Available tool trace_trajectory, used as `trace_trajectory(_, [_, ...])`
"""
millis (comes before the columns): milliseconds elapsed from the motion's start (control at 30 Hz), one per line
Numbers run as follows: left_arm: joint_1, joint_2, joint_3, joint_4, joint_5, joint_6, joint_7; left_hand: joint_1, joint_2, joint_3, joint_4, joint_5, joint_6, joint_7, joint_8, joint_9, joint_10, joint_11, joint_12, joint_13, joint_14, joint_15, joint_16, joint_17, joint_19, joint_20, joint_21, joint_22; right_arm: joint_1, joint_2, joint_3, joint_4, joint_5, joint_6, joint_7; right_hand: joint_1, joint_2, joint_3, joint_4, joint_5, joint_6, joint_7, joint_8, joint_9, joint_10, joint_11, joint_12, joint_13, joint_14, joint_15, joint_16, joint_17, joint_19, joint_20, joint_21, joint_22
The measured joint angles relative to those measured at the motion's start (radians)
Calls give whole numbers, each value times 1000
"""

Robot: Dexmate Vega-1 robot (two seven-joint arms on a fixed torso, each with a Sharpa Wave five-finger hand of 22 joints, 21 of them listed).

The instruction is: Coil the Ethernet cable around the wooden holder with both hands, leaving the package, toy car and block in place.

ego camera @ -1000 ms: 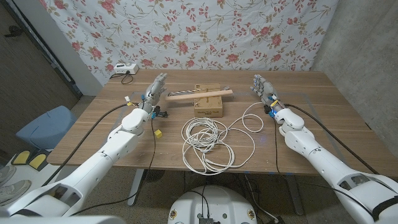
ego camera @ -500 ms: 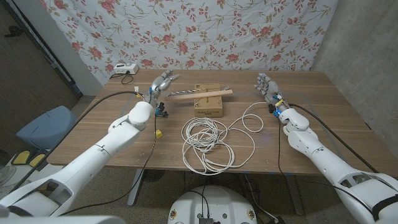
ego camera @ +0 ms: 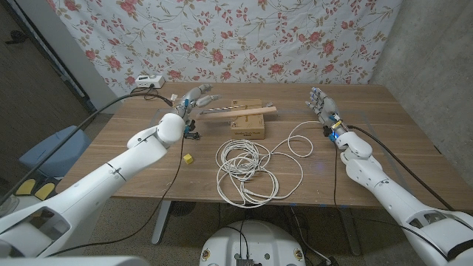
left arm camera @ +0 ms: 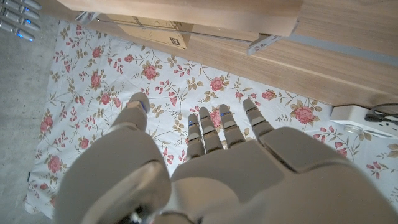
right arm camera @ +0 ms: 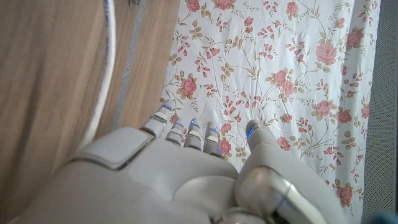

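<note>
A white Ethernet cable (ego camera: 247, 164) lies in loose loops on the table's middle, one loop (ego camera: 299, 140) reaching toward the right. The wooden holder (ego camera: 238, 112) lies across a brown cardboard package (ego camera: 247, 124) behind the cable, and both show again in the left wrist view as holder (left arm camera: 205, 14) and package (left arm camera: 152, 28). My left hand (ego camera: 195, 97) is raised near the holder's left end, fingers spread, holding nothing. My right hand (ego camera: 321, 100) is lifted at the right, fingers apart and empty, with a strand of cable (right arm camera: 106, 68) beside it.
A small yellow block (ego camera: 188, 158) lies left of the cable. A dark little toy car (ego camera: 192, 134) sits just behind it. A white power strip (ego camera: 145, 81) rests at the back left corner. A floral curtain (ego camera: 244, 37) hangs behind the table.
My left arm has swung up and toward the holder's left end, its fingers closing slightly. My right hand has shifted slightly right and back. The cable has stayed put.
</note>
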Motion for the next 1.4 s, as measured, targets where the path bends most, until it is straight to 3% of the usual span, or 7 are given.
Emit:
trace_trajectory(267, [-64,42,78,-88,115,180,-104,50,-16,0,0,6,64,-7,13,5,23,-12,0,0,-6,5,0,0,0,0,0,-3,-12,-3,10,-1,12,15,11,0,0,0,0,0,0,0,0,0,0,0,0,0,0,0,0,0,0,0,0,0])
trace_trajectory(500, [-138,62,159,-128,169,252,-168,85,-27,0,0,11,103,0,25,5,39,-14,8,4,-5,5,0,0,4,4,0,-3,-20,-4,17,-1,20,26,19,0,0,0,0,0,0,0,0,0,7,7,0,0,0,0,0,0,0,0,0,0])
trace_trajectory(533, [-148,63,169,-131,223,311,-238,85,-27,0,0,11,104,-2,25,5,40,-15,8,4,-5,5,0,0,5,5,0,-3,-22,-5,20,1,21,27,20,0,0,0,0,0,0,0,0,0,7,7,0,0,0,0,0,0,0,0,0,0])
trace_trajectory(667, [-207,69,227,-142,270,354,-308,91,-34,0,0,11,125,-3,29,5,48,-12,8,8,-5,5,0,0,9,2,0,-3,-25,-5,22,3,25,32,24,0,0,0,0,0,0,0,0,0,7,7,0,0,0,0,0,0,0,0,0,0])
trace_trajectory(1100, [-379,51,392,-104,460,457,-597,117,-49,-17,9,11,169,-9,38,5,58,-23,8,9,-6,6,-5,5,9,2,-5,-3,-35,-5,30,8,29,45,28,0,0,0,0,0,0,0,0,0,7,7,0,0,0,0,0,0,5,5,0,0])
trace_trajectory(1400, [-477,9,478,-33,576,454,-769,111,-54,-35,18,11,166,-6,28,5,65,-29,8,14,-22,14,-13,4,0,11,-16,-3,-39,-6,31,8,24,54,18,-3,-3,0,0,0,5,-5,0,0,7,7,0,0,0,0,0,5,5,5,0,0])
